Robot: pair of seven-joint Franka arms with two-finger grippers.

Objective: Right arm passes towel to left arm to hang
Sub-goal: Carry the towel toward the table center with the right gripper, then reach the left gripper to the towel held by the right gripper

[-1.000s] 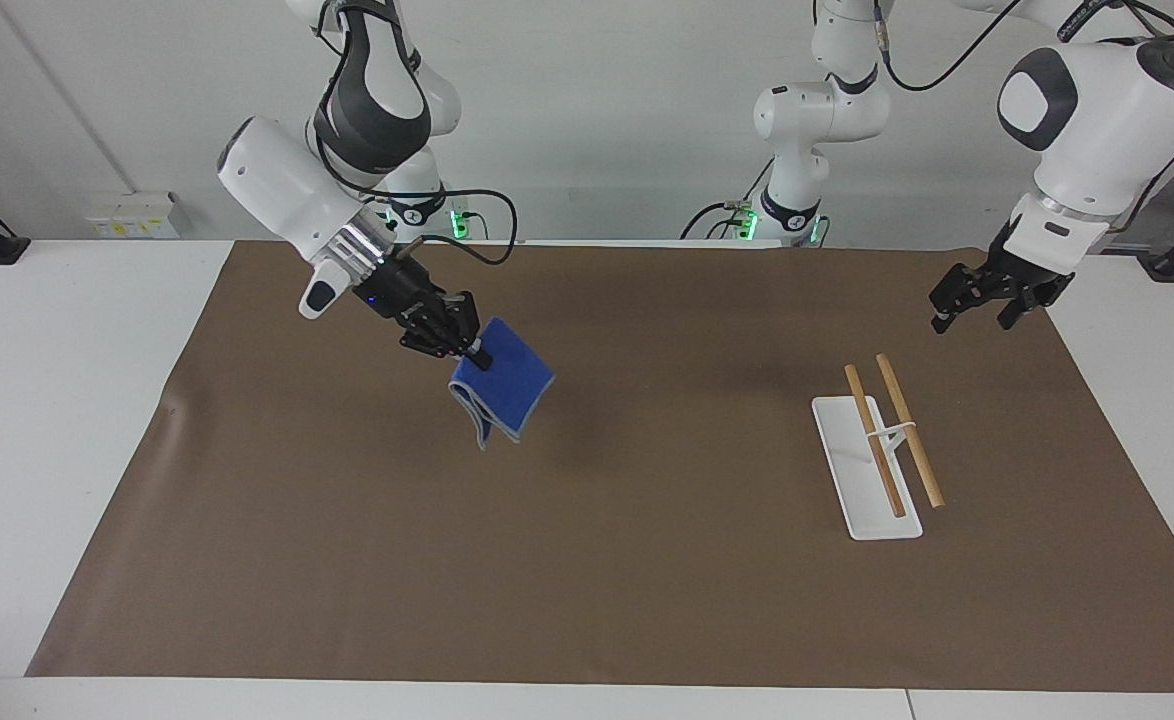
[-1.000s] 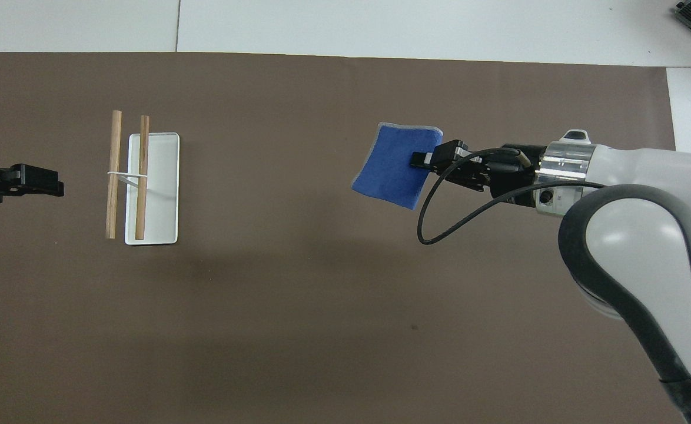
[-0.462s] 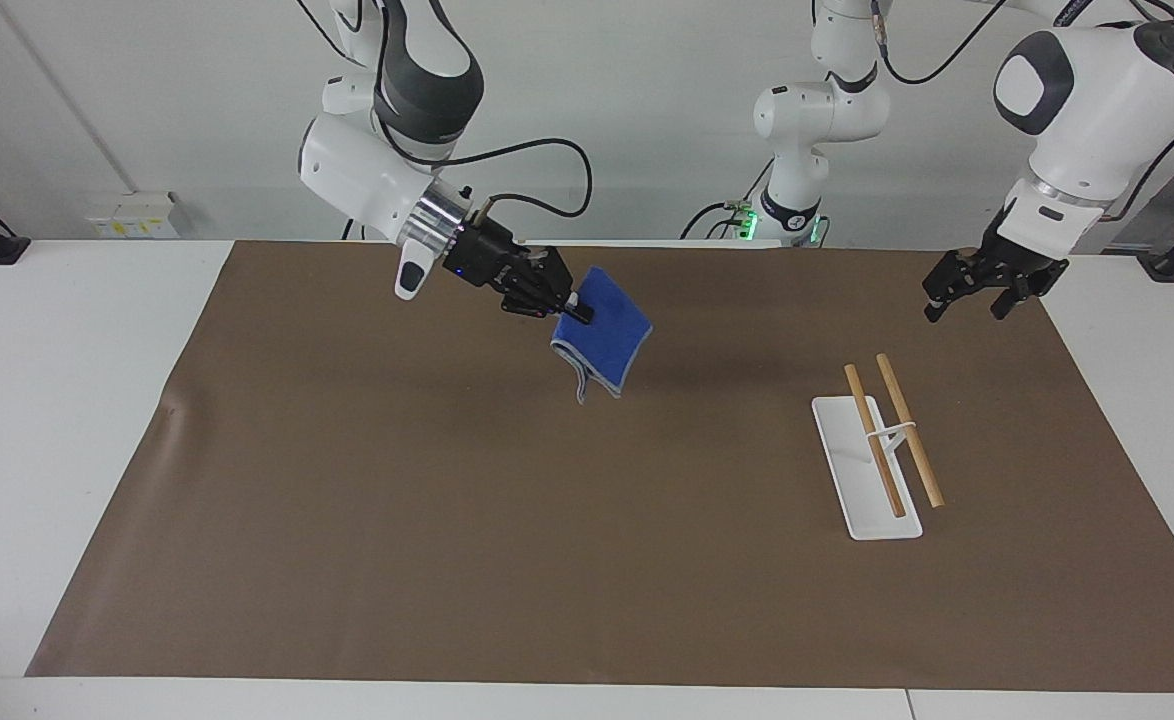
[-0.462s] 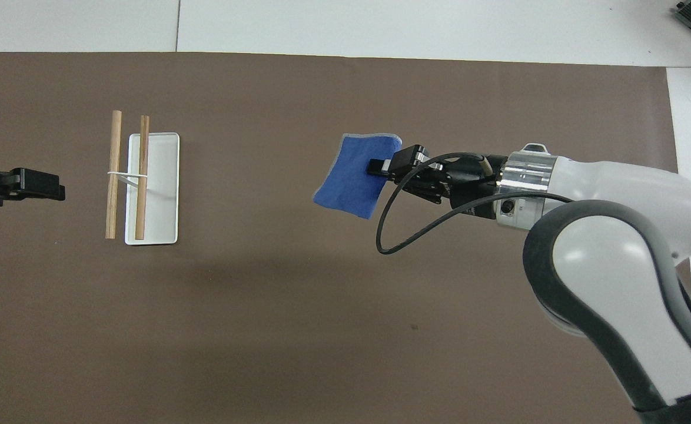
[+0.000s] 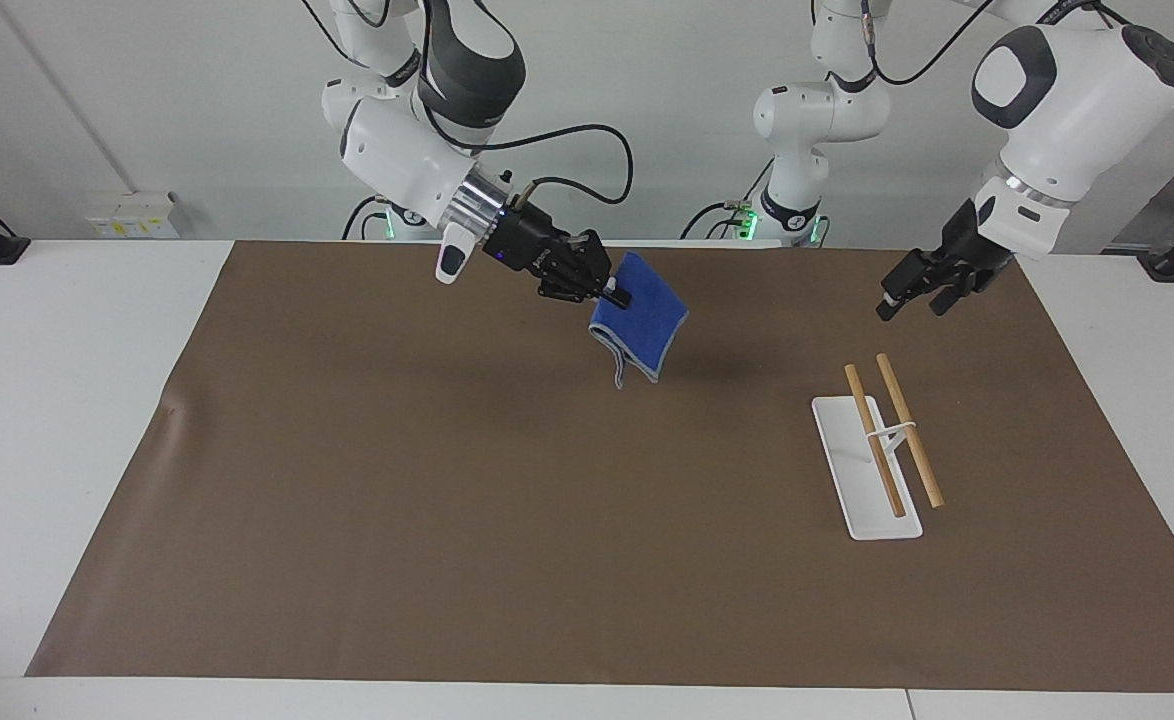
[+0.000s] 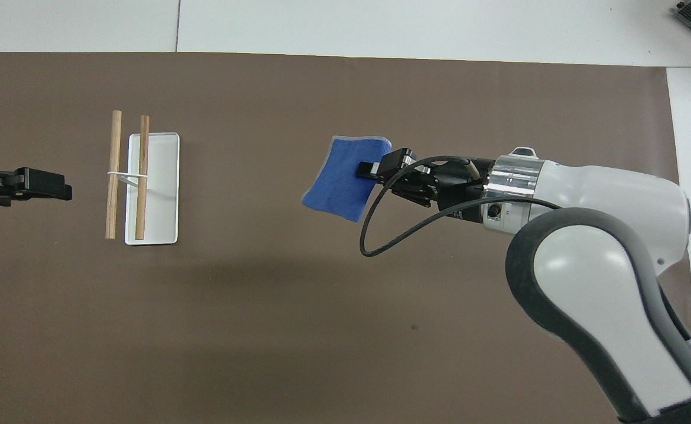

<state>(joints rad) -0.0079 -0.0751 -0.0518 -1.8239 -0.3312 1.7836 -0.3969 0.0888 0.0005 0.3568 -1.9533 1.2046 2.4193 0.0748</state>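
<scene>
Standing here watching, a fair bit is hard to read. From overhead the left gripper [image 6: 45, 184] only pokes in at the picture's edge, with the rest of the left arm [image 5: 1047, 90] cut off, and I honestly can't tell whether its fingers are apart or together from there; the facing view shows them clearly apart. It hangs in the air over the left arm's end of the brown mat [image 5: 397, 520], above bare mat beside the rack [image 5: 872, 470] and not touching it.

The right gripper [image 5: 615, 295] is clamped on one edge of the towel [image 5: 642, 325], up in the air over the middle of the mat. A fingertip covers a small strip of the cloth, so the pinched bit itself is hidden. The right arm [image 5: 407, 165] fills a big corner of the overhead shot, and a loose black cable [image 6: 381, 235] loops under its wrist.

The towel is soft bright-blue cloth with thin grey edging, folded, hanging limp with a lower corner drooping. The rack is a flat white rectangular base with two round wooden rods held side by side on a thin white support. The mat looks matte and papery, with a small crease near the right arm's end.
</scene>
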